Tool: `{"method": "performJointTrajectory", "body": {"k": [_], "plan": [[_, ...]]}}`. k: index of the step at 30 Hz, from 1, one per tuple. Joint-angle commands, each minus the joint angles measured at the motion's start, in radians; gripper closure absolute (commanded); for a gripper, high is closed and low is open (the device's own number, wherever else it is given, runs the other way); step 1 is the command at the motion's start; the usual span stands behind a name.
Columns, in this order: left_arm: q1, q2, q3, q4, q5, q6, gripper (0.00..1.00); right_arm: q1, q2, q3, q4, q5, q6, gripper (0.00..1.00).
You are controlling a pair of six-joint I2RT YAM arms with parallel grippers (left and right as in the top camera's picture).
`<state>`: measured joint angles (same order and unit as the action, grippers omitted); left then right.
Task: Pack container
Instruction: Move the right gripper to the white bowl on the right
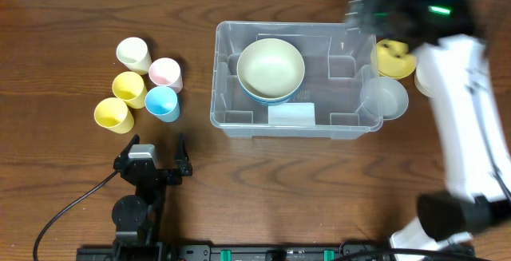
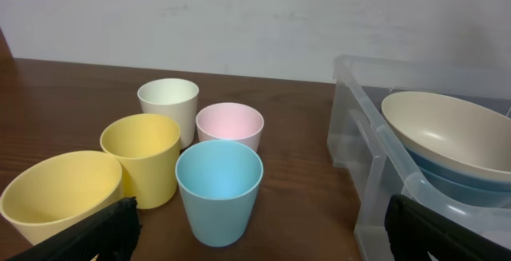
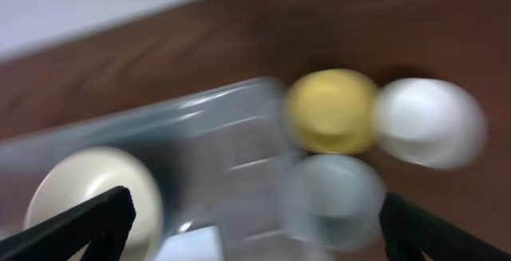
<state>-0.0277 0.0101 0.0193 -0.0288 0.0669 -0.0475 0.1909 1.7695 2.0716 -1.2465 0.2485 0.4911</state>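
Observation:
The clear plastic container [image 1: 217,93] stands mid-table and holds a cream bowl [image 1: 271,68] stacked on a blue bowl, plus a small white block [image 1: 291,114]. It also shows in the left wrist view [image 2: 359,157] and, blurred, in the right wrist view [image 3: 223,133]. My right gripper [image 1: 363,13] is open and empty, blurred, above the container's far right corner. My left gripper [image 1: 152,156] is open and empty near the front edge, facing the cups, with the blue cup [image 2: 219,185] just ahead of its fingers [image 2: 263,225].
Cream [image 1: 133,53], pink [image 1: 165,73], blue [image 1: 162,102] and two yellow cups [image 1: 128,88] [image 1: 113,114] stand left of the container. A yellow bowl [image 1: 395,59], a grey bowl [image 1: 385,97] and a white bowl [image 3: 431,121] sit at its right.

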Motion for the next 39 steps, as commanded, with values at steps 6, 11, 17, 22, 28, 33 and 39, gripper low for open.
{"method": "performJointTrajectory", "body": {"k": [6,11,17,22,28,33,39], "plan": [[0.005,-0.006,-0.015,-0.037,0.006,0.017,0.02,-0.328,-0.018,-0.042,-0.192,0.116,0.273,0.01],[0.005,-0.006,-0.015,-0.037,0.006,0.017,0.02,-0.463,0.015,-0.239,-0.061,0.030,0.285,0.01],[0.005,-0.006,-0.015,-0.037,0.006,0.017,0.02,-0.539,0.062,-0.446,0.151,-0.053,0.256,0.01],[0.005,-0.006,-0.015,-0.037,0.006,0.017,0.02,-0.603,0.113,-0.521,0.280,-0.082,0.256,0.01],[0.005,-0.006,-0.015,-0.037,0.006,0.017,0.02,-0.663,0.200,-0.523,0.319,-0.156,0.245,0.01],[0.005,-0.006,-0.015,-0.037,0.006,0.017,0.02,-0.669,0.283,-0.523,0.368,-0.183,0.214,0.01],[0.005,-0.006,-0.015,-0.037,0.006,0.017,0.02,-0.669,0.341,-0.523,0.419,-0.259,0.194,0.01]]}}
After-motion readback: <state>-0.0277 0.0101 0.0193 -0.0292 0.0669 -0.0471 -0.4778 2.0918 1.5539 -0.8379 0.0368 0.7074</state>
